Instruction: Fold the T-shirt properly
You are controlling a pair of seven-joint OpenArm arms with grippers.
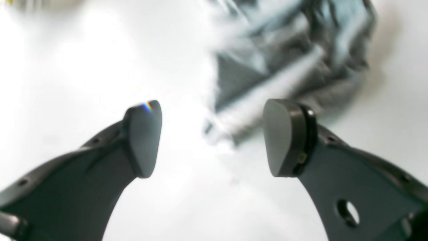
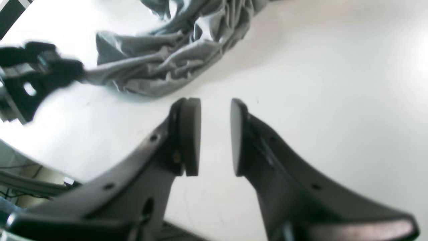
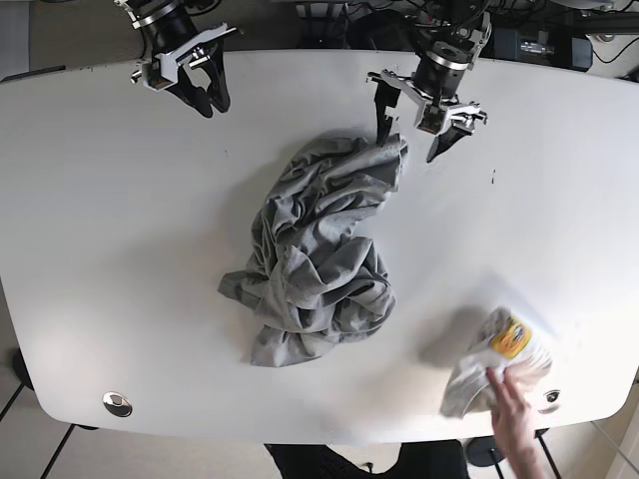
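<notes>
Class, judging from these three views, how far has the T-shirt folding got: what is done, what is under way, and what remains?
Done: nothing; the T-shirt lies crumpled on the table. Under way: the left pincer, open, hovers at the shirt's top edge; the right pincer, nearly shut, is away from it. Left: grasping, spreading flat and every fold.

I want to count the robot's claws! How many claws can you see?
2. The left claw hangs open at the top edge of the crumpled grey T-shirt. The right claw is nearly shut near the table's far corner, away from the shirt.
</notes>
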